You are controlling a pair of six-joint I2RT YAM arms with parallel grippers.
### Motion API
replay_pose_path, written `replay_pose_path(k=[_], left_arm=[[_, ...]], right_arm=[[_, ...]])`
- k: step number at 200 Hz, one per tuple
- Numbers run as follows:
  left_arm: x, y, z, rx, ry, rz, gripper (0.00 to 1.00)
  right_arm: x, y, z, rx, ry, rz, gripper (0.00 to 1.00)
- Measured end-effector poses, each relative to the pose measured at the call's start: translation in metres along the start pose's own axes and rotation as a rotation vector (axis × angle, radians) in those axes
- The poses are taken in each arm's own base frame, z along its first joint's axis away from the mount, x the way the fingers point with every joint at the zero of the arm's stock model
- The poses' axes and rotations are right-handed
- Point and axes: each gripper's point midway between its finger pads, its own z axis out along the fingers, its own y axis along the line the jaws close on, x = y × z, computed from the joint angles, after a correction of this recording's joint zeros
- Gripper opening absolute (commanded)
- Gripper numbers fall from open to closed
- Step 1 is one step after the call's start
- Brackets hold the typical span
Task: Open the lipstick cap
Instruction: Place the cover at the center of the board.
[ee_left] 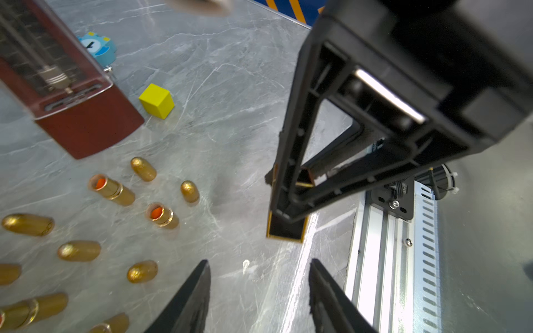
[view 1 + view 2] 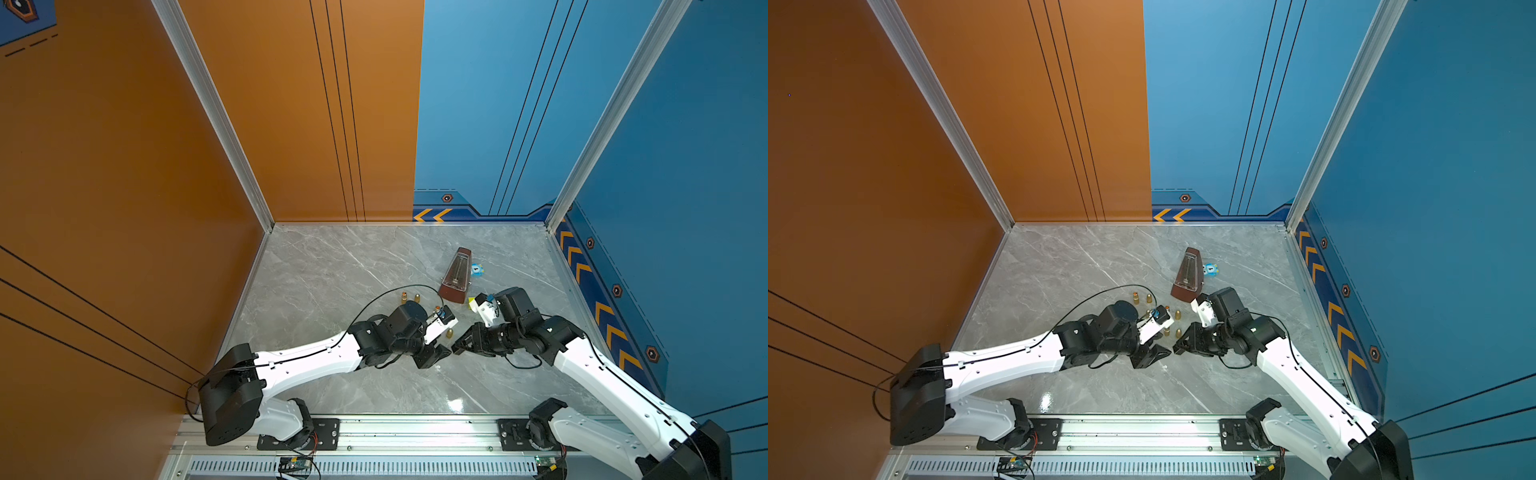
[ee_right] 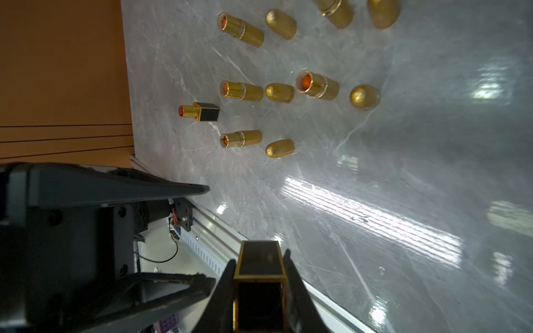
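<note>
My right gripper (image 3: 259,256) is shut on a square black lipstick cap (image 3: 261,259) with gold edges. The cap's hollow end (image 1: 285,230) shows under the right gripper's fingers in the left wrist view. A black lipstick base (image 3: 206,112) with a gold tube and orange tip sits uncapped on the marble table. My left gripper (image 1: 259,262) is open with only bare table between its fingers, just short of the cap. In both top views the two grippers nearly meet tip to tip above the table's middle, left gripper (image 2: 434,355) (image 2: 1156,356) and right gripper (image 2: 460,345) (image 2: 1181,345).
Several uncapped gold lipsticks (image 1: 111,190) and loose gold caps (image 1: 143,168) are spread over the table. A brown metronome (image 2: 456,276), a yellow cube (image 1: 157,101) and a small blue clock toy (image 2: 477,270) sit behind. An aluminium rail (image 2: 415,432) runs along the front edge.
</note>
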Motion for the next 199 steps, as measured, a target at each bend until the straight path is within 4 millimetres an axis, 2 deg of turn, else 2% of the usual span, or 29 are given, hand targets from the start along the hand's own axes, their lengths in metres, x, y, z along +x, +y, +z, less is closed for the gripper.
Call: replay_pose_path(k=[24,45,72,76,90,116,162,199], left_arm=[[0.01,0.033,-0.022,-0.107,-0.03,-0.087,0.71],[0.016,0.057,-0.041,-0.2,-0.067,-0.16,0.79],[0.02,0.082,-0.062,-0.306,-0.118,-0.247,0.85],[0.021,0.085,-0.064,-0.321,-0.123,-0.258,0.9],[0.026,0.095,-0.071,-0.371,-0.137,-0.3,0.95],[0.034,0.106,-0.08,-0.43,-0.152,-0.343,1.0],[0.04,0.115,-0.087,-0.478,-0.163,-0.376,0.99],[0.043,0.119,-0.091,-0.494,-0.17,-0.389,0.99]], right_arm=[[-0.003,-0.022,0.01,0.162,-0.024,-0.027,0.25],[0.003,-0.038,0.031,0.323,-0.001,-0.096,0.24],[0.009,-0.047,0.058,0.46,0.0,-0.2,0.24],[0.009,-0.047,0.062,0.471,-0.005,-0.214,0.24],[0.008,-0.05,0.072,0.507,-0.024,-0.242,0.24],[0.005,-0.056,0.086,0.556,-0.053,-0.281,0.24],[0.006,-0.059,0.1,0.54,-0.088,-0.301,0.26],[0.003,-0.058,0.103,0.538,-0.101,-0.299,0.35]])
